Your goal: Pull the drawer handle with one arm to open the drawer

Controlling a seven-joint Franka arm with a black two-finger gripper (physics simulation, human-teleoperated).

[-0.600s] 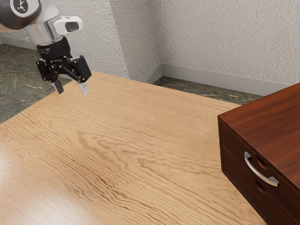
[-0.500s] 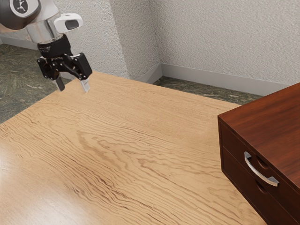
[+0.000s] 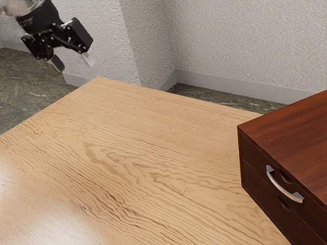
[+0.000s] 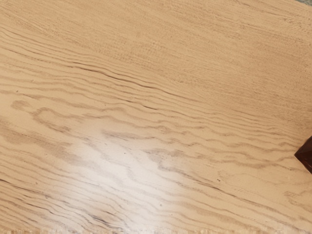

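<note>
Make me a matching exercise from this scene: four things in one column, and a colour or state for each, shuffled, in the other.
Column one:
1. end effector
2. drawer handle
3. table
4. cabinet

Column two:
A. dark red-brown wood
B. open, holding nothing
C. pale wood with wavy grain
D. silver curved bar

Pairs: 1-B, 2-D, 3-C, 4-A.

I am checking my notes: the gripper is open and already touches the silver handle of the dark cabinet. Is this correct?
Not quite. The gripper is open, but it does not touch the handle: in the exterior view it hangs at the view's upper left, far from the cabinet.
</note>
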